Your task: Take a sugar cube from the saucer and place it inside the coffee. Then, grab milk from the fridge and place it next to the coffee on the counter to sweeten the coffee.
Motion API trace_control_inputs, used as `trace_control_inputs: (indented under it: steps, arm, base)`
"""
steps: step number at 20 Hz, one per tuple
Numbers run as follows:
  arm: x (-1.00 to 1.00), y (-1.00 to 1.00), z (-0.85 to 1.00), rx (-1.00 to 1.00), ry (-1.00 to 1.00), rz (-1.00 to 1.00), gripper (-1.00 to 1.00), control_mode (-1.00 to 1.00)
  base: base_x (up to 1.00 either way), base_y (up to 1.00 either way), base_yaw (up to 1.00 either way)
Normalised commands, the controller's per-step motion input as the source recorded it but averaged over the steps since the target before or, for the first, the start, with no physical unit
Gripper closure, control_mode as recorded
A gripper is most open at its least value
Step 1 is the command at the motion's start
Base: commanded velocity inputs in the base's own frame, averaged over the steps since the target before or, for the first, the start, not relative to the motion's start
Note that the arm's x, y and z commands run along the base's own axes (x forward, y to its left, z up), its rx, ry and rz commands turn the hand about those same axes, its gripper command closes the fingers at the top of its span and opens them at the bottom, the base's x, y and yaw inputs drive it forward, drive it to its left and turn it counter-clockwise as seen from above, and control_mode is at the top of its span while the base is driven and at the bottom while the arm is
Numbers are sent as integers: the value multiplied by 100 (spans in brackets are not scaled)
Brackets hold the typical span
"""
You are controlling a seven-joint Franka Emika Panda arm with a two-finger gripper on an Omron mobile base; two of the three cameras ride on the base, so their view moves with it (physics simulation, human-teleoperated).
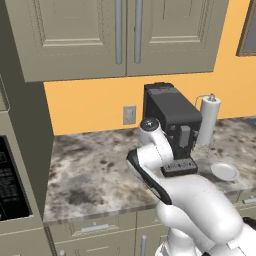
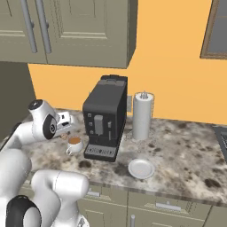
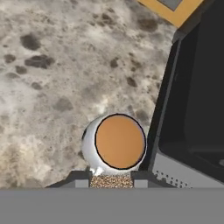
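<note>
Coffee [image 2: 74,141] stands beside coffee machine [image 2: 105,116] on counter [image 2: 186,148].

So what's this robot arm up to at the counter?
It is sweetening a coffee. Its gripper holds a speckled brown sugar cube close over the coffee, a small white cup on the counter beside the black coffee machine. The saucer sits bare further along.

The counter [image 2: 186,146] is mottled grey, brown and white stone. Near its front edge lies the plain pale grey-white saucer [image 2: 141,168]. The coffee [image 3: 118,142] is a white cup filled with orange-brown liquid. The coffee machine [image 2: 105,116] is black with a grey tray. The paper towel roll [image 2: 142,115] is white, the wall [image 2: 177,84] orange, the cupboards [image 1: 120,35] olive-grey.
</note>
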Motion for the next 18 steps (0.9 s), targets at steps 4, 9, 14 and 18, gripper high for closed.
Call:
trace_control_inputs:
  steps: [4, 9, 14, 18]
  arm:
    - [38, 0, -8, 0, 3, 0, 100, -100]
    - [31, 0, -19, 0, 1, 0, -100, -100]
    - [44, -2, -5, 0, 0, 0, -100, -100]
    - [8, -7, 3, 1, 0, 0, -100, -100]
  base:
    - [0, 0, 0]
    - [0, 0, 0]
    - [0, 0, 0]
    - [0, 0, 0]
